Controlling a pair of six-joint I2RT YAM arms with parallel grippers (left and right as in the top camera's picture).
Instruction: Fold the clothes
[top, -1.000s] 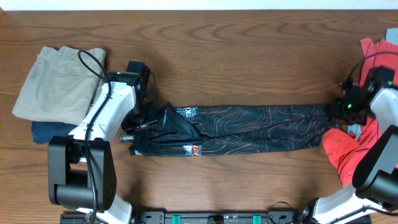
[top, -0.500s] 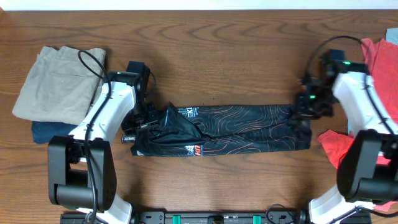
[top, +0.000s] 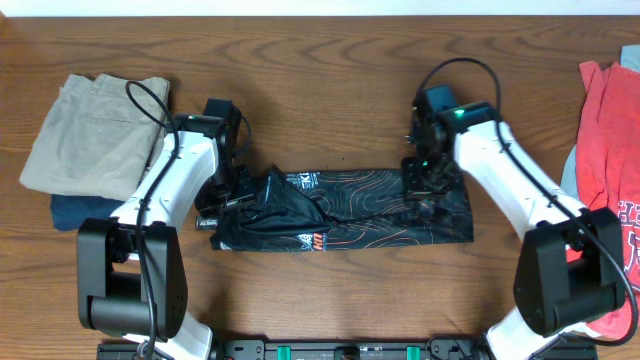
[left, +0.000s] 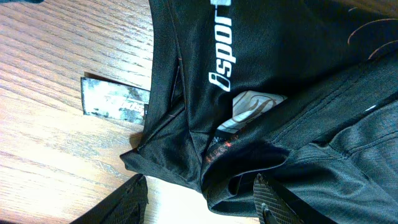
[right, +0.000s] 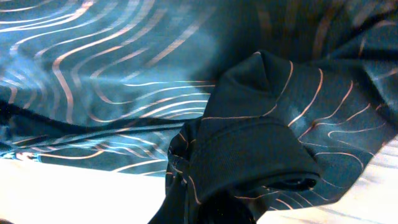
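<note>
Half the fold looks made: your right fingers (top: 430, 196) pinch the jersey (top: 350, 205) at its doubled end; left fingers (left: 268, 200) stand spread at the other; next, lay it flat and release.

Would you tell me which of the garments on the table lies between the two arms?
The black jersey with thin orange lines, mid-table; the khaki trousers sit folded at the far left, the red T-shirt at the right edge.

The jersey (top: 370, 205): thin synth. cloth, slight sheen. Table (top: 330, 80): smooth wood w/ grain. Trousers (top: 85, 135): matt woven cloth.
</note>
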